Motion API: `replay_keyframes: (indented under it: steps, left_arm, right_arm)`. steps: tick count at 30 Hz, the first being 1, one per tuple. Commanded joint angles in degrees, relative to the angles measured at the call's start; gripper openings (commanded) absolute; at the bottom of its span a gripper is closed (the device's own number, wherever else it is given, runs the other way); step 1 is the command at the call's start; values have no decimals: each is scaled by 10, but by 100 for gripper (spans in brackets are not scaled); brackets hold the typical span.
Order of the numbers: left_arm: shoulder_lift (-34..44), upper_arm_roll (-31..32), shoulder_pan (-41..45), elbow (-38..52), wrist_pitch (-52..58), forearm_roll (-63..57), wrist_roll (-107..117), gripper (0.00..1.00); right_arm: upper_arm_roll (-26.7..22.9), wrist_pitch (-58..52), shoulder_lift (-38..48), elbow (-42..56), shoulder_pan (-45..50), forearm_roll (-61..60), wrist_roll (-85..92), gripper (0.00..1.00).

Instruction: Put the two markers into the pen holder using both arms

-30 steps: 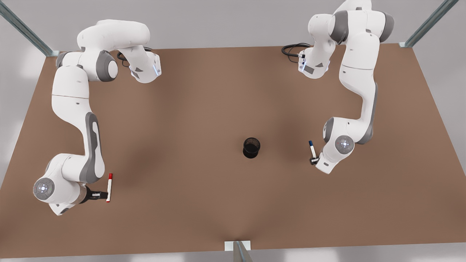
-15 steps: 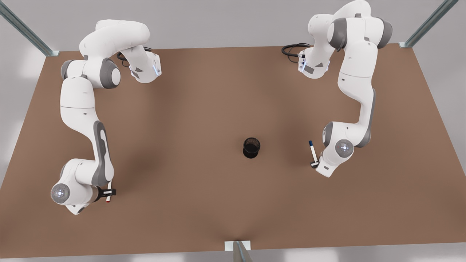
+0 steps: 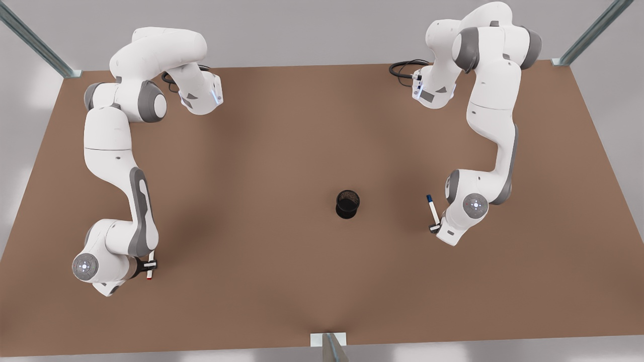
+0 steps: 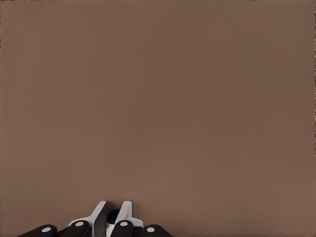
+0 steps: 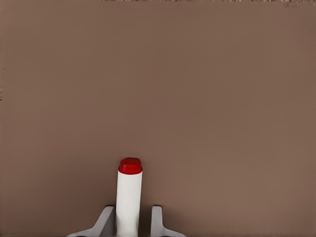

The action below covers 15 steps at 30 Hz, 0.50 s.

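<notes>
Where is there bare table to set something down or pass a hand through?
Most of the brown table is bare: the broad stretch between the arm bases, and between the right gripper with the red-tipped marker and the black mesh pen holder. Tightest between holder and the left gripper with the blue-capped marker.

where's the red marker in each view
Front view: red marker at the front view's lower left, in the right claw.
Right wrist view: the marker between the claw's fingers, red end outward.
Left wrist view: not in it.
Shared landmark: brown table behind it.
</notes>
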State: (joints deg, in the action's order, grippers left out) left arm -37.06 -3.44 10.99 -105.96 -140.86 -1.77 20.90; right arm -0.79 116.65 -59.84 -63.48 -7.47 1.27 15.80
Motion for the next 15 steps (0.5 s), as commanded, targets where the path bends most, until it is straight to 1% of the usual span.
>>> replay_keyframes:
  steps: [1, 2, 5, 9, 12, 14, 15]
  left_arm:
    - [1, 0, 0, 2, -1, 4, -1, 23]
    - [1, 0, 0, 3, -1, 4, -1, 21]
    - [5, 1, 0, 9, 4, 5, 5, 21]
    - [12, 2, 5, 80, 122, 16, 9, 21]
    - [19, 2, 7, 101, 169, 15, 10, 21]
    - [28, 3, 7, 110, 203, 15, 11, 21]
    - [31, 3, 8, 117, 221, 15, 12, 21]
  right_arm:
    - [0, 1, 1, 0, 0, 0, 20, 40]
    - [0, 1, 2, 0, 0, 0, 20, 39]
    - [1, 1, 2, 0, 0, 0, 19, 31]
    - [3, 1, 3, 0, 1, -1, 14, 23]
    - [4, -1, 5, 1, 3, -4, 10, 21]
    - [7, -10, 25, 1, 8, -6, -2, 21]
    - [20, -27, 42, 1, 8, -5, -12, 21]
